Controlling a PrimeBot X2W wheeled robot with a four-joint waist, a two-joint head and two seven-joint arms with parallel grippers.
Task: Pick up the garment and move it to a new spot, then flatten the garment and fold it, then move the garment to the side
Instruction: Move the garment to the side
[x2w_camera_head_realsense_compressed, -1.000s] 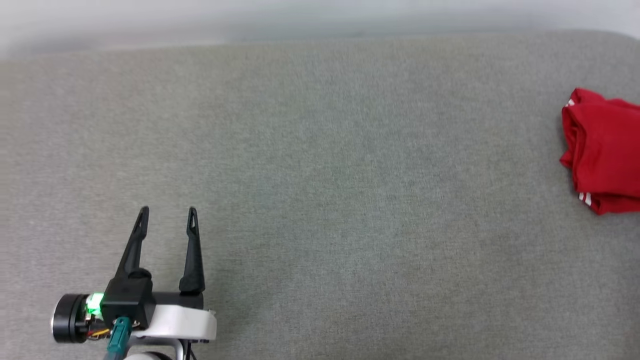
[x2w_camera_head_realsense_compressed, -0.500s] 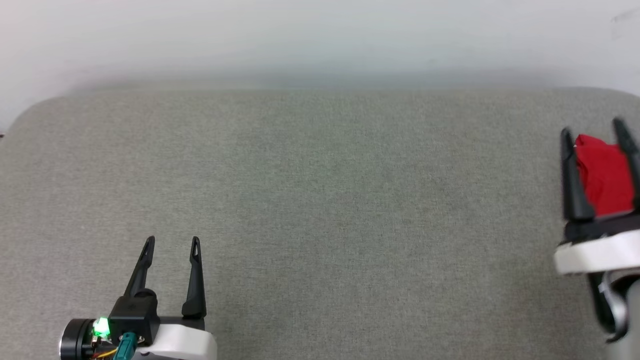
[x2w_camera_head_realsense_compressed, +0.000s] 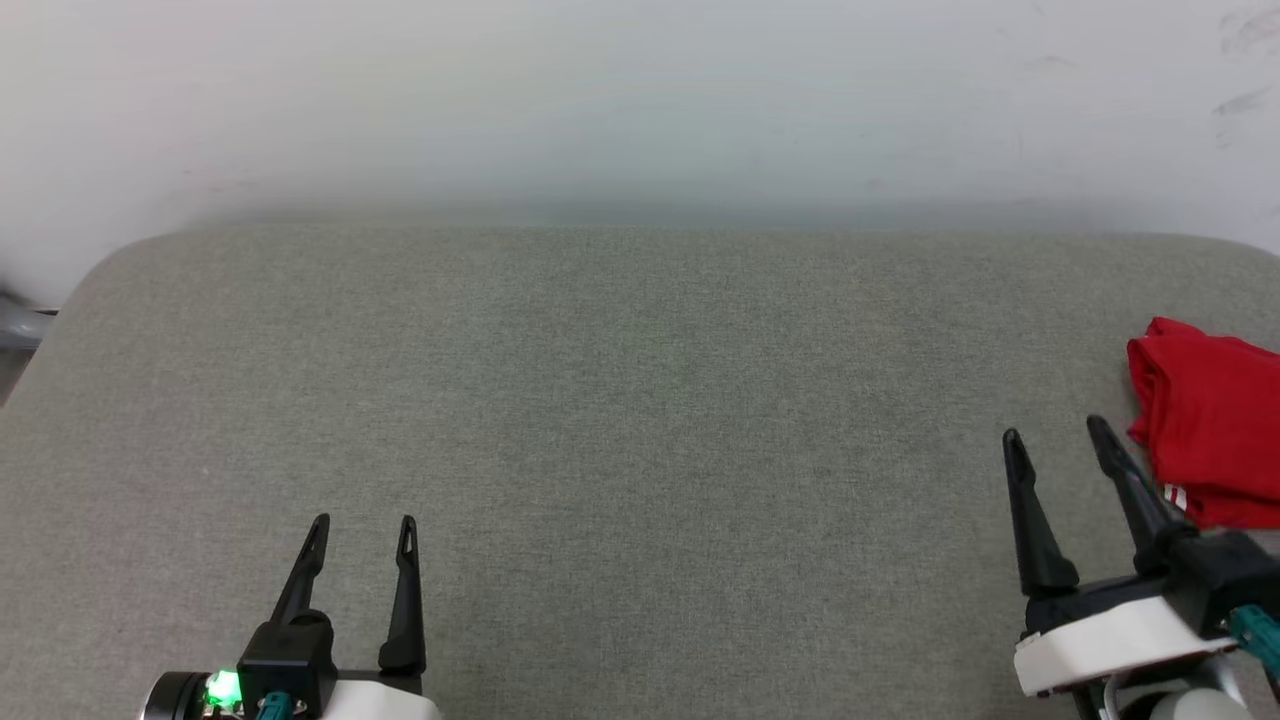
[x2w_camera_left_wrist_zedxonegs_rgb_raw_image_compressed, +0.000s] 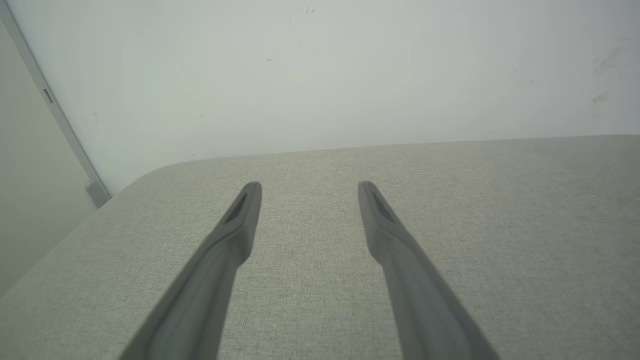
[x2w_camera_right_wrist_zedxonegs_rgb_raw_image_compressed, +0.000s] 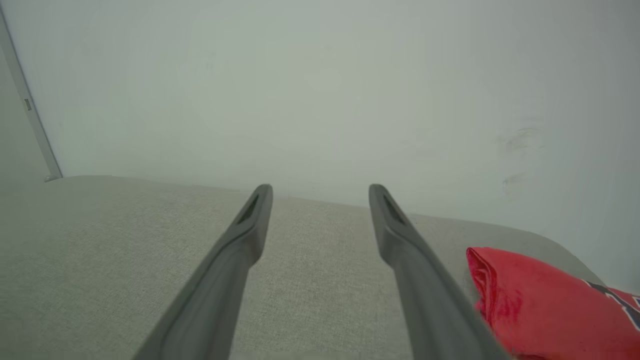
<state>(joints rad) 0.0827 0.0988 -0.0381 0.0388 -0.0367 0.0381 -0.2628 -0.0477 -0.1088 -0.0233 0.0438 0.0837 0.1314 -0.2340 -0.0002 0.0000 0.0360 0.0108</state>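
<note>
Seemingly finished: shirt (x2w_camera_head_realsense_compressed: 1210, 430) folded, set at worktop (x2w_camera_head_realsense_compressed: 640, 400) edge; jaws of left gripper (x2w_camera_head_realsense_compressed: 363, 520) and right gripper (x2w_camera_head_realsense_compressed: 1053, 428) open, empty.

Grey woven cloth over table (x2w_camera_head_realsense_compressed: 640, 420), matt, finely rough. Garment (x2w_camera_head_realsense_compressed: 1215, 430): soft red cloth, creased, slight sheen. Left end effector (x2w_camera_head_realsense_compressed: 363, 521), right end effector (x2w_camera_head_realsense_compressed: 1053, 429): smooth matt black plastic. Wall (x2w_camera_head_realsense_compressed: 640, 100): smooth, matt, scuffed.
</note>
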